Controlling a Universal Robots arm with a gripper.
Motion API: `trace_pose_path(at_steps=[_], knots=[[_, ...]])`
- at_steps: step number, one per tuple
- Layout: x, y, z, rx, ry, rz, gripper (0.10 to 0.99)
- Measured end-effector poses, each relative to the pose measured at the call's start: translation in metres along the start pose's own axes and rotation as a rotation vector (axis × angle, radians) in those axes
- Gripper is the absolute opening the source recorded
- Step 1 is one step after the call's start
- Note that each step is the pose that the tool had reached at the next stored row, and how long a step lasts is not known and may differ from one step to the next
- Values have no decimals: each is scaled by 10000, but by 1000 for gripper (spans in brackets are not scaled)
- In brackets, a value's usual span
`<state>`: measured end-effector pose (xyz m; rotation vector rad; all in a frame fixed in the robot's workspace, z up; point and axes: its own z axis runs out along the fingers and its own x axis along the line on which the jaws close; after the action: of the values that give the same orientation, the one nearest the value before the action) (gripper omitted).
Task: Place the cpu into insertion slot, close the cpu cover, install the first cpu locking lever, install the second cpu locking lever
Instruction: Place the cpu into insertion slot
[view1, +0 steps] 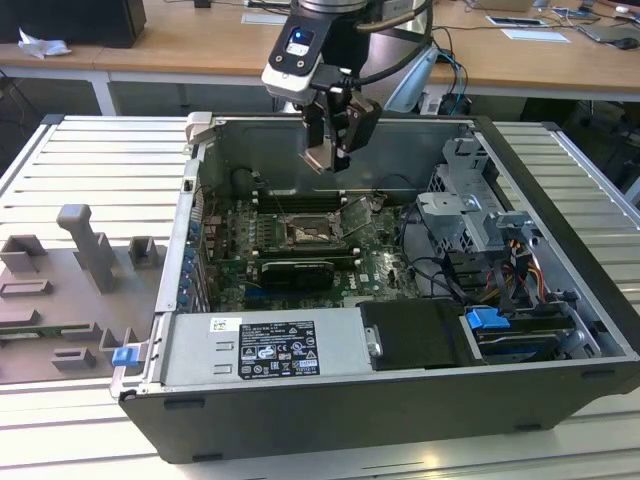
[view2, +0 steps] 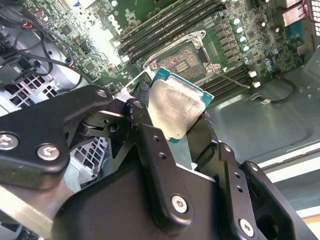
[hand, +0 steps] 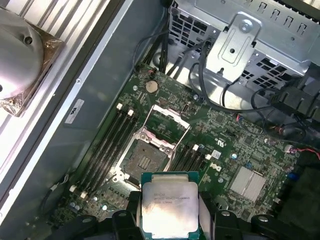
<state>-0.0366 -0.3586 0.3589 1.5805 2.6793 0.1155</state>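
Flanking the insertion slot (hand: 145, 161): memory slots (hand: 102, 150).

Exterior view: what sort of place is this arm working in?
Probably a lab or workshop: an open computer case lies on a slatted metal table, wooden desks stand behind, and the gripper holds the cpu.

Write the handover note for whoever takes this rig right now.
Gripper: shut on the cpu, metal face toward both wrist cameras, hanging over the motherboard inside the open computer case.
Insertion slot: empty, contacts exposed, directly beyond the held chip in both wrist views.
Cpu cover: flipped up and open at the socket's edge.
Done: cpu picked up and brought over the socket.
Not done: seating the cpu, closing the cover, both lever steps.
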Motion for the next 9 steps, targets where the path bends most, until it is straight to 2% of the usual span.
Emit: trace_pose_path(at_steps=[9], knots=[[-1,-5,57,-2,0,7,541]])
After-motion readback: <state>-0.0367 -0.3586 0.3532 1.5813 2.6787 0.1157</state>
